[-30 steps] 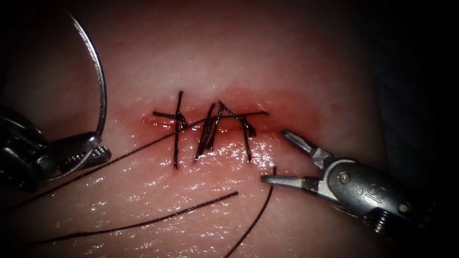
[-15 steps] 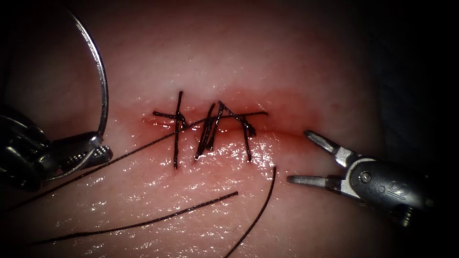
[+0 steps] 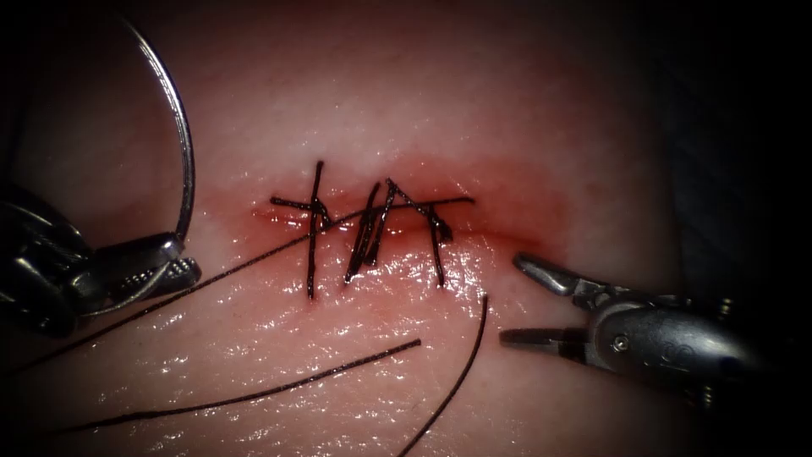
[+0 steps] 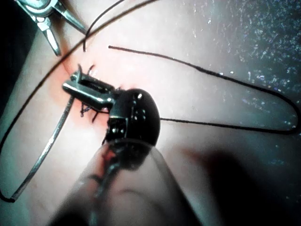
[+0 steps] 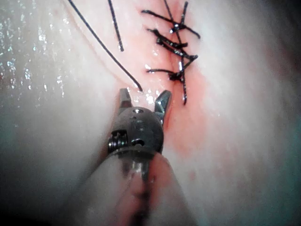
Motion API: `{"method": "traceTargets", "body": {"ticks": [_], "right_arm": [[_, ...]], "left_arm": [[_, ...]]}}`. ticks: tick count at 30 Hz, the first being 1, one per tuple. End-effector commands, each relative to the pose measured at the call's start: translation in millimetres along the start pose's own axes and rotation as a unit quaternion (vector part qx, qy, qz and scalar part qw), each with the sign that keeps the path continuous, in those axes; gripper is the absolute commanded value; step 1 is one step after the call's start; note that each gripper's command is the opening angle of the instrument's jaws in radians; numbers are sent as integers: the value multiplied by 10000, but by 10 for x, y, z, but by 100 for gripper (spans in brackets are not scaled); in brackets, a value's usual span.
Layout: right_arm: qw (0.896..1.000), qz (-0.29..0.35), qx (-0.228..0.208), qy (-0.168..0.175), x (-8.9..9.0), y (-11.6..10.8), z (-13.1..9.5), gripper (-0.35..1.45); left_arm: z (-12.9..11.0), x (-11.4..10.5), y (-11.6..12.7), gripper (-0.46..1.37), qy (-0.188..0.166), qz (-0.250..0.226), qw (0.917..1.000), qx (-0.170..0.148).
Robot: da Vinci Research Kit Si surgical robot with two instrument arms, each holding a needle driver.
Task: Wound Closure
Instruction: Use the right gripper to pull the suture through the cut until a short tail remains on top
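Note:
The tissue (image 3: 440,101) has its cut closed by several dark stitches (image 3: 372,228). My left tool (image 3: 165,264), left of the cut, is shut on the curved needle (image 3: 183,152) near one end of its curve. The rest of the arc rises free, clear of the tissue. The left wrist view has the same jaws (image 4: 77,87) on the needle (image 4: 47,150). From the stitches, thread (image 3: 211,283) runs away to the lower left. Right of the cut my right tool (image 3: 512,299) stands open and holds nothing, its jaws (image 5: 145,96) just short of the stitches (image 5: 176,42).
Two loose pieces of thread lie on the tissue below the cut, one long (image 3: 254,393) and one short and curved (image 3: 461,372), whose end is close to the right tool. Red fluid (image 3: 507,203) stains the tissue around the stitches. The right tool (image 4: 51,19) also appears in the left wrist view.
The right tool drew back to the right, away from the short thread end, then dropped slightly and turned, jaws open throughout. The left tool and needle have hardly moved.

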Motion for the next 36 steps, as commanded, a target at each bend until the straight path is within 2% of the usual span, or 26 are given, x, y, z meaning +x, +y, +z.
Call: {"method": "traceTargets", "body": {"ticks": [1, 4, 11, 14, 16, 17, 18, 19, 26, 30, 36], "right_arm": [[10000, 2, 11, 9, 0, 0, 0, 88], [10000, -10, 74, 16, 0, -4, 5, 73], [9999, -36, 128, 87, 8, -8, 19, 78], [9998, -42, 148, 118, 10, -8, 23, 74], [9998, -46, 146, 120, 9, -9, 24, 43], [9998, -51, 148, 124, 9, -10, 24, 3], [9998, -51, 148, 125, 9, -10, 24, -5], [9998, -52, 152, 128, 9, -10, 23, -35], [9997, 56, 177, 143, 8, -10, 15, -35], [9995, 51, 247, 182, 13, -15, 12, -35], [9977, -27, 631, 249, 33, -32, 9, -35]], "left_arm": [[0, 0, 0, -35, -2, 1, 10000, -17], [0, 0, 0, -35, -2, 1, 10000, -17], [0, 0, 0, -35, -3, -28, 10000, -17], [-1, 0, 0, -35, -3, -58, 10000, -18], [-1, 0, 0, -35, -3, -58, 10000, -18], [-1, 0, 0, -35, -2, -59, 10000, -19], [-1, 0, 0, -35, -2, -59, 10000, -19], [-1, 0, -1, -35, -1, -59, 10000, -20], [-2, 0, -1, -35, 0, -60, 10000, -20], [-1, 0, -1, -35, -1, -59, 10000, -20], [0, 0, 1, -35, -6, -84, 10000, -16]]}}
